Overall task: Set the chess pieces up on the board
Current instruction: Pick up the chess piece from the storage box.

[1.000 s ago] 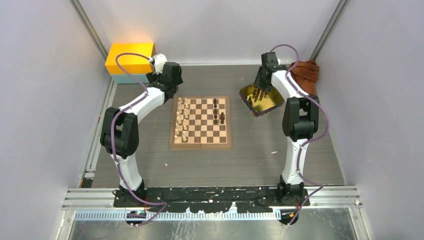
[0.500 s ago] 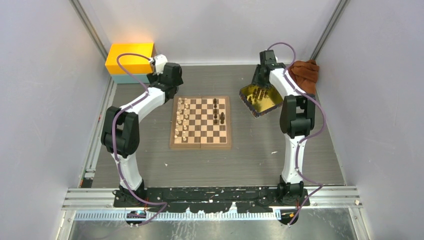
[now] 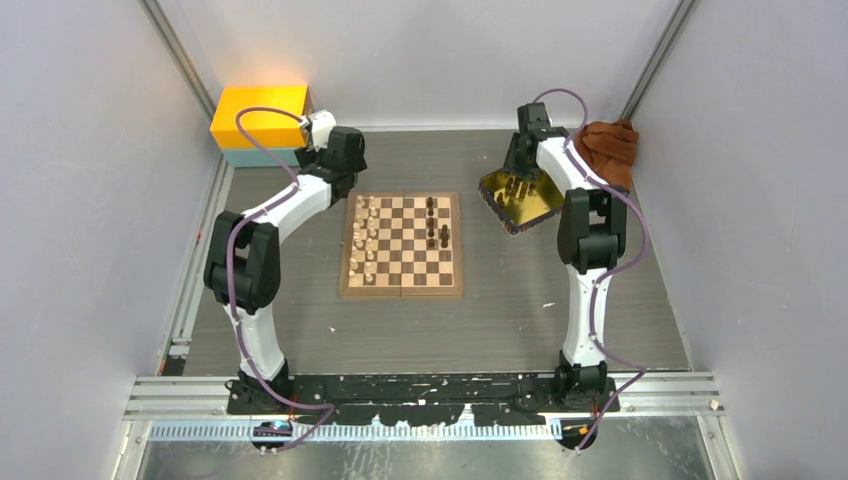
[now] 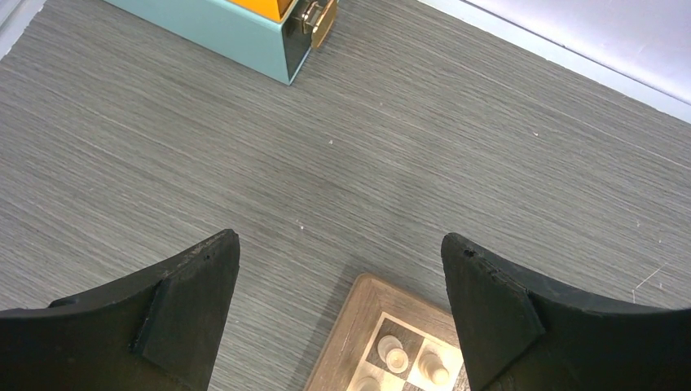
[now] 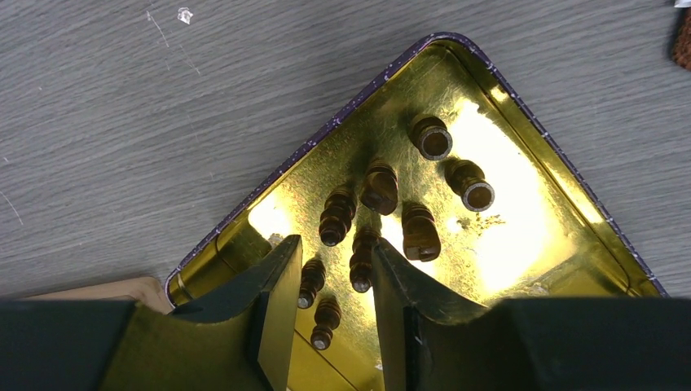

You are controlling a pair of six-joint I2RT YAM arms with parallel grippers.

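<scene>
Chessmen [image 5: 380,186] of dark wood lay loose in the gold tray [image 5: 521,244] near the table's [image 3: 500,300] far right corner; the right gripper [image 5: 335,244] stood partly spread among them, pinching none. The left gripper [image 4: 340,238], spread wide, hung over the chessboard's [image 3: 410,265] far left corner, cream pieces [image 3: 364,240] along its left edge.
</scene>
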